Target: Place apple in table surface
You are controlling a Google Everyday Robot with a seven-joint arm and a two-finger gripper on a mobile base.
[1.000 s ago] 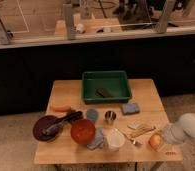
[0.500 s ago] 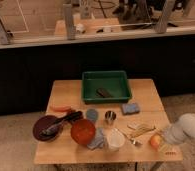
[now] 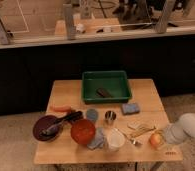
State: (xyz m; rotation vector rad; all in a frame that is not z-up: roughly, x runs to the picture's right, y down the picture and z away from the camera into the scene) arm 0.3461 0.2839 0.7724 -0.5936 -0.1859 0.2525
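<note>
Little has shifted over the last second — the apple (image 3: 155, 140) sits at the table surface (image 3: 71, 92) near-right corner, gripper (image 3: 163, 138) still against it; the jaws are now open

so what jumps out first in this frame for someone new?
The green bin at the back-centre of the table surface, with a dark object inside. Next, the red-orange bowl near the front, left of a white cup. At the front-right corner the robot's white arm reaches in, its gripper at the apple.
</note>
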